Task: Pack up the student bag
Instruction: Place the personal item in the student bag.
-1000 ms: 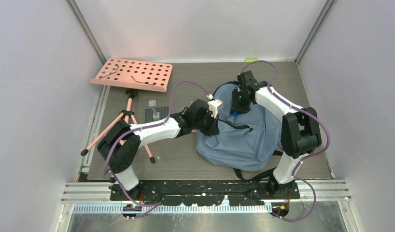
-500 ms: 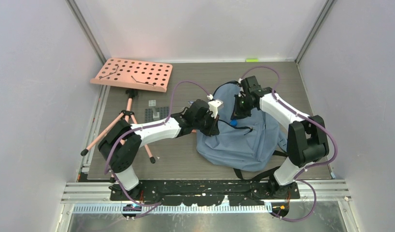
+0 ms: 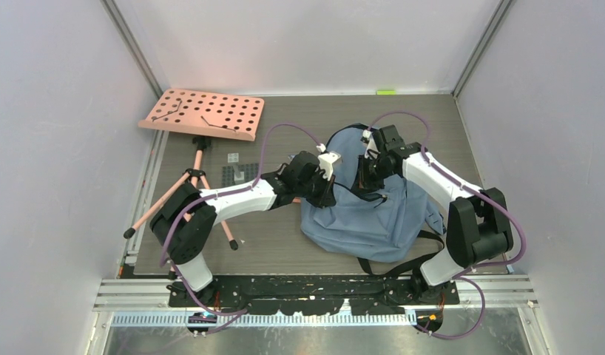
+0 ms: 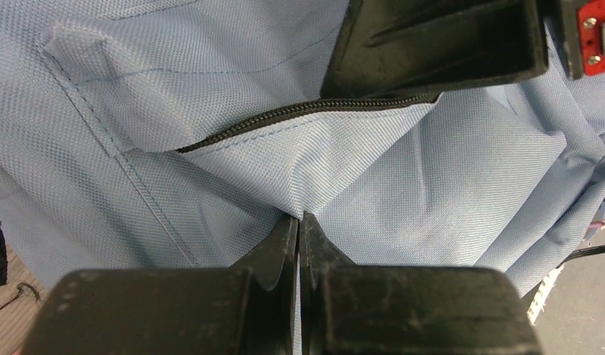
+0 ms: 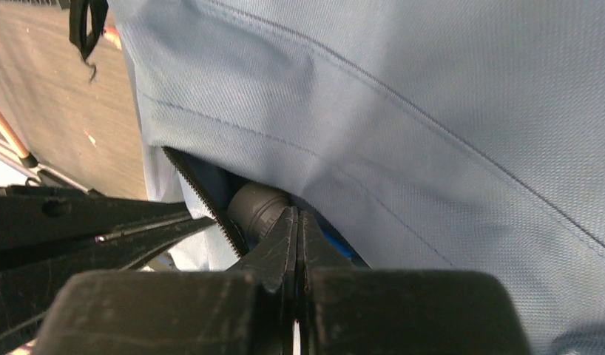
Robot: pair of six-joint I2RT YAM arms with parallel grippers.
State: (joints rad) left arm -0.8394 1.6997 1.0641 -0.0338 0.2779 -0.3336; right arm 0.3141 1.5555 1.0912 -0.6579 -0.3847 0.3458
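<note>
Bag: the bag (image 3: 373,222) lay flat, centre-right on the table (image 3: 285,248), top end toward the back wall, between the 2 wrists.
Left gripper: the left gripper (image 4: 298,222) was closed, its 2 tips pinching a raised fold of the bag's cloth just below the zipper (image 4: 285,115).
Right gripper: the right gripper (image 5: 296,218) was closed, tips together at the lip of the zipper gap. Whether cloth sat between them could not be told.
Opening: the zipper gap was a narrow dark slit. A grey round thing (image 5: 257,209) showed inside it, just beside the right tips, with a bit of blue to its right.
Bag edges: the lower edge lay near the table's front edge. The black straps (image 3: 392,262) trailed from the lower right corner toward the right arm's base.
Stand: a pink perforated stand (image 3: 203,113) stood at upper left, well apart from the bag, its legs spreading down toward the left arm's base.
Small parts: flat grey plates (image 3: 237,174) lay between the stand and the left forearm.
Open room: bare table showed at upper right between bag and right wall, along the back edge, and in a strip at the front below the left forearm.
Tight spots: both wrists crowded the bag's upper part, near each other but apart.
</note>
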